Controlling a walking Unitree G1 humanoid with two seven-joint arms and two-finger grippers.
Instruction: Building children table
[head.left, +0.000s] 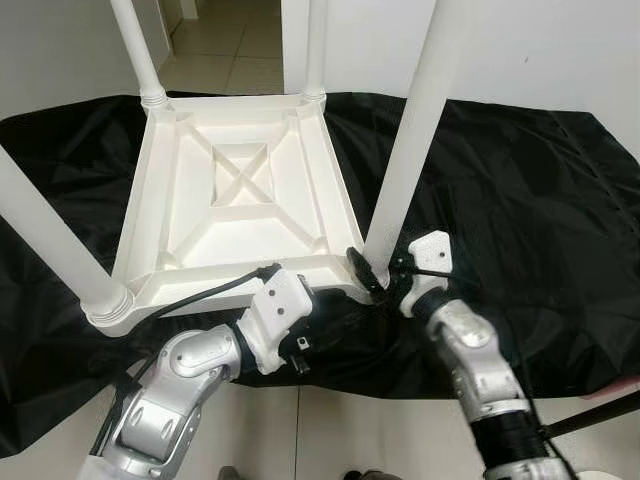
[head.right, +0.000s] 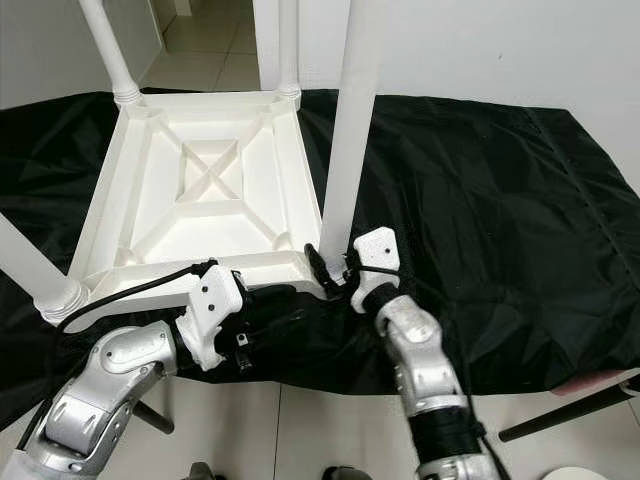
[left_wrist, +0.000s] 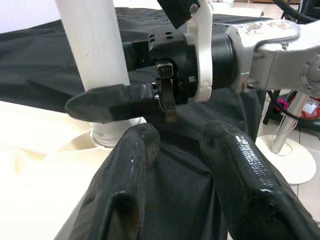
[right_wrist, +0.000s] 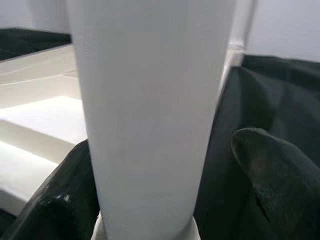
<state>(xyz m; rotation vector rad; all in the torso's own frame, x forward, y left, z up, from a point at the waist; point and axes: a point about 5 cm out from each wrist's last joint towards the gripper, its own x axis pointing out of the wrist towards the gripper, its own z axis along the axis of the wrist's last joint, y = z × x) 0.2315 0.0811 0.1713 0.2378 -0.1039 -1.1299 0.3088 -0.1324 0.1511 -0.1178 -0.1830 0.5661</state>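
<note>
Inverted white children's table lying top-down on a black sheet spread over a work table above the tiled floor; four white legs point upward from its corners.

Left to right in the head view: near-left leg at about 9 o'clock, seated in its corner socket; far-left leg at about 11 o'clock; left gripper at about 6 o'clock, low against the table's near edge, its two black fingers narrowly parted and closed on nothing, the wrist view showing only black sheet between them; far-right leg at about 12 o'clock; near-right leg rising from about 5 o'clock, at the table's near-right corner; right gripper at the foot of that leg, its fingers standing to either side of the white shaft, spread about as wide as the leg; whether the pads press on it cannot be told.

Step in hand, as judged: seating the near-right leg in its corner socket. To do it well: keep the grip low, close to the collar, so the leg stays upright; drive it along its own axis, not sideways; let the left gripper steady the near edge so the table does not slide on the loose sheet; check that the collar meets the socket all round before letting go.
</note>
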